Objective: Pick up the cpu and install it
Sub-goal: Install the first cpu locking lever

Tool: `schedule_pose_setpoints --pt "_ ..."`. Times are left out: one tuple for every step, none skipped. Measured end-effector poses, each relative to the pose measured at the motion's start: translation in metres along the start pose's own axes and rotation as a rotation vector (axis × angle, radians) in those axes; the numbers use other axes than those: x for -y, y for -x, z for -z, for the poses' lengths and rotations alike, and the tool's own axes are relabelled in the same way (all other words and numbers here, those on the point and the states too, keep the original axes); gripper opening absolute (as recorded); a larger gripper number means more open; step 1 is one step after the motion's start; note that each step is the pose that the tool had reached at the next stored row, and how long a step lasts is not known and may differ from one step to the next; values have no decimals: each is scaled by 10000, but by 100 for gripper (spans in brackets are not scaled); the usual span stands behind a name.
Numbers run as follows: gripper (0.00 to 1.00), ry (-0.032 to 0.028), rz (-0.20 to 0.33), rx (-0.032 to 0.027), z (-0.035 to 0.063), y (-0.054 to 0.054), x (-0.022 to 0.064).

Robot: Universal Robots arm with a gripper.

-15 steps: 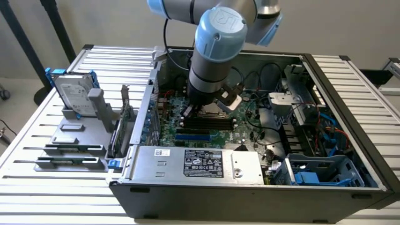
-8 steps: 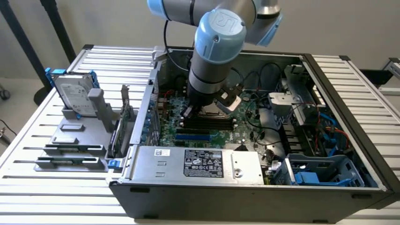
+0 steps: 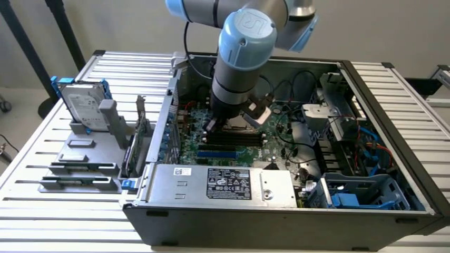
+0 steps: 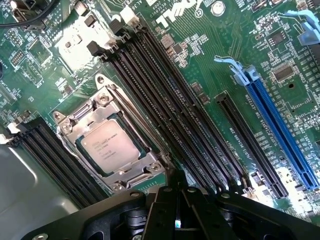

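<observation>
Cpu (image 4: 111,146), silver square, seated in motherboard (image 4: 200,45) socket beside black memory slots (image 4: 170,120); end effector (image 4: 177,220) above motherboard, close by cpu, jaws fully closed, holding nothing; hard drive (image 3: 83,109) outside computer case (image 3: 393,174).

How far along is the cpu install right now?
The cpu already sits in its socket frame on the motherboard, beside the memory slots. The gripper is shut and empty just above the board. Whether the socket is latched, I cannot tell.

A slatted white table (image 3: 56,211) stands before a plain pale wall (image 3: 126,26).
</observation>
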State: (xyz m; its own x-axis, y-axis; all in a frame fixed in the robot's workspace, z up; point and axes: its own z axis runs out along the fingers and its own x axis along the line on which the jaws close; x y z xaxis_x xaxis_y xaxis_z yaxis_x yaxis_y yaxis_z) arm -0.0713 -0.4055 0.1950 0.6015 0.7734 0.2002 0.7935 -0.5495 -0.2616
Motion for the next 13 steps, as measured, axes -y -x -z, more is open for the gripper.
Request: schedule_pose_setpoints --pt "11 1 -1 2 15 -3 5" --pt "11 4 -4 12 36 -6 11" --pt "11 8 -4 18 59 -11 18" --pt "11 17 -7 30 74 -24 30" --pt "11 25 -3 43 79 -43 45" --pt "11 28 11 58 80 -62 59" --pt "11 32 27 73 79 -80 73" --pt "11 37 44 90 77 -98 87" --pt "11 40 61 107 76 -116 100" --pt "11 42 83 122 71 -135 114" --pt "11 43 107 136 68 -153 127" --pt "11 40 138 150 65 -170 139" --pt "11 34 178 164 62 -186 151"
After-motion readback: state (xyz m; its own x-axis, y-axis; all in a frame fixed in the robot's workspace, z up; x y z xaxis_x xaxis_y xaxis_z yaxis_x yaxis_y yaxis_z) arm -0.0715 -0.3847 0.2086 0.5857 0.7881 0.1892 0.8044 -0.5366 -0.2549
